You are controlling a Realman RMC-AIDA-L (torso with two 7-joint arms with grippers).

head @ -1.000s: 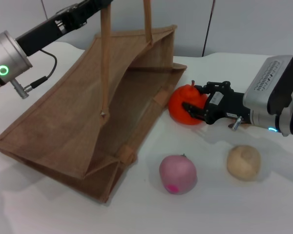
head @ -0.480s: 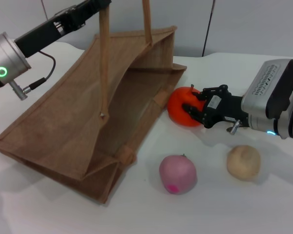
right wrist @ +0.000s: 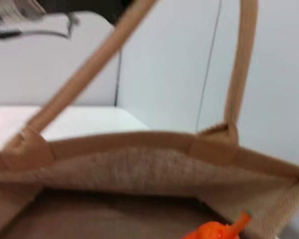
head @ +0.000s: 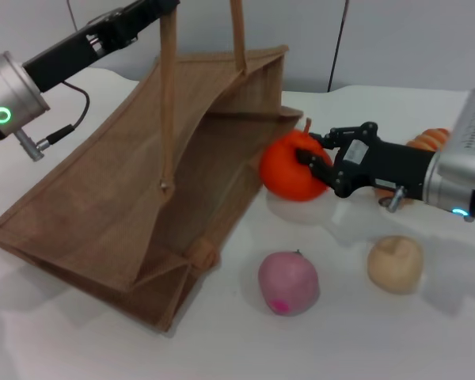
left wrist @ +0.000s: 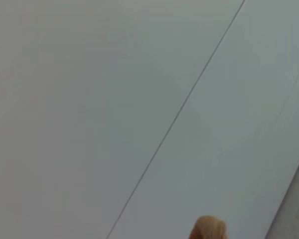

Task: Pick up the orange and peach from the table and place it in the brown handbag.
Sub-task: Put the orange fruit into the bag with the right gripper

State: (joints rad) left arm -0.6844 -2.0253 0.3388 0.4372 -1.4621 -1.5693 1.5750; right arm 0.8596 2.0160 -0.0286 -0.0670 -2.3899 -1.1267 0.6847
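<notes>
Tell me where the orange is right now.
In the head view the orange sits right of centre, held in the right gripper at the brown handbag's open mouth, above the peach on the table.

Looks like a lab or test bench: a plain white counter [head: 79, 348] runs up against bare pale grey wall panels [head: 412, 39] with thin dark seams. Two metal robot arms reach in, the left one [head: 8, 99] showing a green ring light and a loose cable. The only goods out are prop-like: a jute bag [head: 103, 206], toy fruit and a toy croissant.
</notes>
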